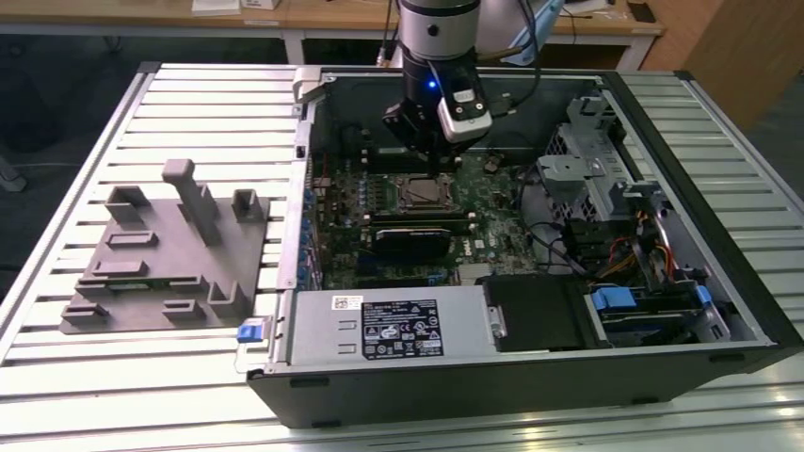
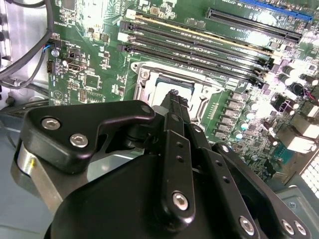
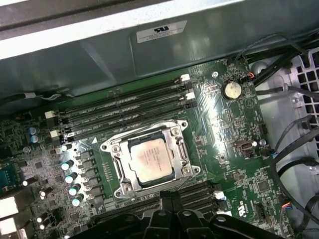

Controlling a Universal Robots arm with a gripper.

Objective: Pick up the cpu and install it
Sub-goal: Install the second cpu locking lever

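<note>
A: Going from the exterior view's left, what sits on the worktop [image 1: 75, 377]?

B: The grey plastic fixture [image 1: 169, 250] near that edge, then the open computer case [image 1: 528, 377] towards the other.

A: And the cpu [image 3: 151, 159]?

B: It already lies in the metal-framed socket [image 3: 149, 160] on the motherboard [image 3: 219, 124], so the placing looks done; the frame around it appears closed, so securing seems done.

A: The pincer [image 2: 173, 94]?

B: It hangs just above the socket, its tips drawn together, clamped on nothing visible.

A: The room?

B: Wooden desks [image 1: 314, 17] stand beyond the slatted metal worktop.
</note>
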